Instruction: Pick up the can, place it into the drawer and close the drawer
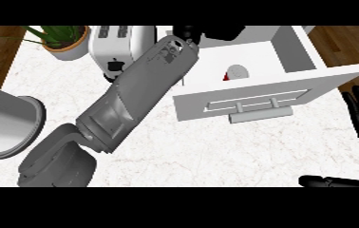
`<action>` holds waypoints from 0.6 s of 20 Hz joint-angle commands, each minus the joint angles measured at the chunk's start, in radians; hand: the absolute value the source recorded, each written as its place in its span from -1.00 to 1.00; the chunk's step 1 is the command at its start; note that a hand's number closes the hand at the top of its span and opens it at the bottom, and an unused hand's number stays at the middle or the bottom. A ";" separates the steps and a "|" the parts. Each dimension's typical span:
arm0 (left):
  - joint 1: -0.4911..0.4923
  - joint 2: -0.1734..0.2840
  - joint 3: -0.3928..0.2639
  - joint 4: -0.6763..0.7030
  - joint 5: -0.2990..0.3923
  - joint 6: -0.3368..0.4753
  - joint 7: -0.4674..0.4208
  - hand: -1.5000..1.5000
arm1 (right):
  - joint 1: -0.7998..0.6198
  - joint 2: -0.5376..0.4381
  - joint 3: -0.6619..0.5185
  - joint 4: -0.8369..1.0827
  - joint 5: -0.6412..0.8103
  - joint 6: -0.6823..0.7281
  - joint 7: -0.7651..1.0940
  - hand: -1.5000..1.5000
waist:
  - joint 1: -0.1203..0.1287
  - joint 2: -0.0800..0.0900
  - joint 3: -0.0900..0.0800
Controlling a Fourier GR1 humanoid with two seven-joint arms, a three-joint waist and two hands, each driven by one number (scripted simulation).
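The white drawer (pixel 252 102) stands pulled out at the upper right, its front panel and bar handle (pixel 260 114) facing me. Inside it lies the can (pixel 236 73), white with a red patch, near the drawer's middle left. My left forearm runs diagonally from the lower left up to the drawer's back left corner. My left hand (pixel 186 33) is over that corner, partly cut off by the view's top, open and apart from the can. At the lower right edge rests my right hand (pixel 328 181), its fingers straight.
A white toaster (pixel 114 45) stands just left of the forearm, and a potted plant (pixel 63 39) sits in the upper left corner. A grey round vessel (pixel 15 123) is at the left edge. A dark object (pixel 351 109) shows at the right edge.
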 commanded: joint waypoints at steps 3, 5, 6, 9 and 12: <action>0.005 0.000 -0.029 -0.007 0.027 0.032 -0.005 -1.00 | -0.024 0.010 0.022 -0.045 0.018 -0.027 0.037 -1.00 | 0.008 -0.004 -0.001; 0.027 0.000 -0.015 -0.031 0.062 0.052 -0.018 -1.00 | -0.012 -0.019 -0.004 -0.008 0.012 0.008 -0.016 -1.00 | -0.004 -0.001 0.000; 0.019 0.000 -0.008 -0.017 0.066 0.045 -0.012 -1.00 | 0.005 -0.016 0.016 -0.090 0.051 -0.012 0.023 -1.00 | 0.007 -0.007 -0.002; 0.039 0.000 -0.021 -0.054 0.087 0.076 -0.032 -1.00 | -0.025 -0.072 0.012 -0.095 0.141 -0.003 -0.020 -1.00 | 0.000 -0.004 -0.002; 0.029 0.000 -0.015 -0.045 0.109 0.073 -0.026 -1.00 | 0.026 -0.079 0.041 -0.106 0.219 0.014 -0.095 -1.00 | 0.007 -0.006 -0.001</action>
